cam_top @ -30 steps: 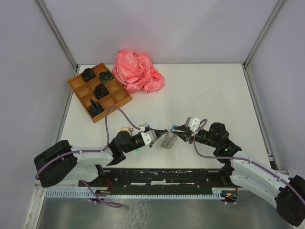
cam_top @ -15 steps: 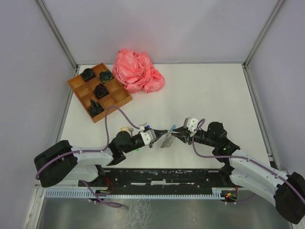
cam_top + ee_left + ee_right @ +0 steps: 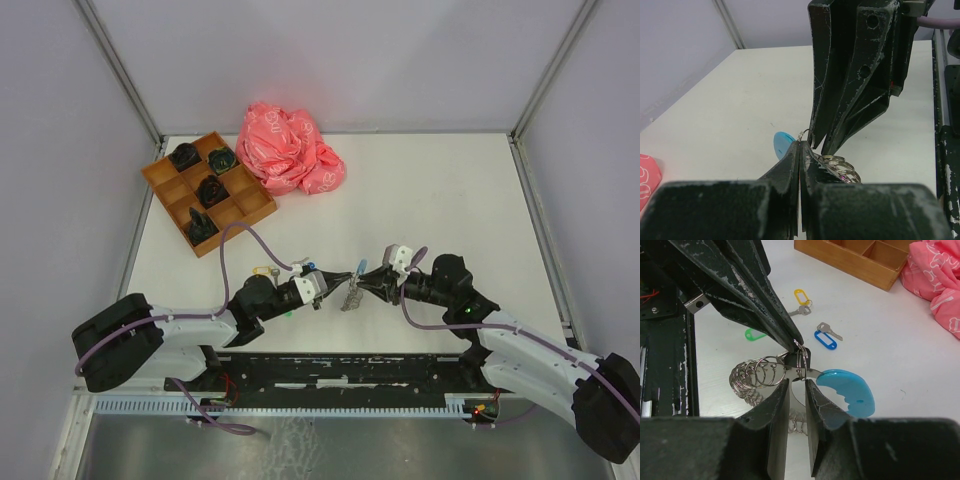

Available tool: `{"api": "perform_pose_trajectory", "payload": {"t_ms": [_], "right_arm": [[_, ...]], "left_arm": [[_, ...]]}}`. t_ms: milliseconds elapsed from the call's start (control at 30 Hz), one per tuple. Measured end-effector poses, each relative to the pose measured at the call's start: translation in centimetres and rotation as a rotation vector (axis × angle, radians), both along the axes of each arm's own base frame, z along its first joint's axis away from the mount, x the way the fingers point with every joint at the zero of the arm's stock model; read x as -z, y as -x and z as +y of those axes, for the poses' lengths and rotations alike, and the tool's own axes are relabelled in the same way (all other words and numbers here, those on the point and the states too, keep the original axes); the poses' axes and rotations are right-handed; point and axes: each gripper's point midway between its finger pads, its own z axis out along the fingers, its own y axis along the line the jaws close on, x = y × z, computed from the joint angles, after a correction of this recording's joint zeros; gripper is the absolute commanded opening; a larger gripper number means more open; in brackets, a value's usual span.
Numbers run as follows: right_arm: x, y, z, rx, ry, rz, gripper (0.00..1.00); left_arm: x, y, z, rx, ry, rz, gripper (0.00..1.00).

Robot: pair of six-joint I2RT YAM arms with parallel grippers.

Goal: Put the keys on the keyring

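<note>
The keyring [image 3: 756,374] [image 3: 351,297], a coil of silver rings with a light blue curved segment [image 3: 849,390], hangs between both grippers. My left gripper [image 3: 801,145] is shut on the small split ring [image 3: 800,353] at the keyring's wire bar. My right gripper [image 3: 797,385] faces it tip to tip. Its jaws stand a little apart, with the wire bar lying across the fingertips [image 3: 783,390]. Three keys lie on the table: yellow tag [image 3: 800,294], blue tag [image 3: 825,339], green tag [image 3: 755,333].
A wooden compartment tray [image 3: 160,180] holding black objects stands at the back left. A crumpled pink bag [image 3: 290,150] lies beside it. The black base rail [image 3: 340,365] runs along the near edge.
My right gripper has moved left toward the left gripper, and its jaws have narrowed. The hanging keyring shifted slightly left with it. The left arm has stayed put.
</note>
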Motion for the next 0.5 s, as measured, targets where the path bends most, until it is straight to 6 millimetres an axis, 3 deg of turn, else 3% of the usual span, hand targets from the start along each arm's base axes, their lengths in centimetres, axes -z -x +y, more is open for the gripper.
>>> {"api": "perform_pose_trajectory", "payload": {"t_ms": [300, 500], "right_arm": [[-0.79, -0.87, -0.25, 0.05, -0.018, -0.027, 0.24], [-0.99, -0.92, -0.18, 0.049, -0.025, -0.032, 0.15]], "left_arm": [[0.03, 0.07, 0.06, 0.001, 0.006, 0.003, 0.03], [-0.01, 0.1, 0.04, 0.003, 0.008, 0.002, 0.03]]}}
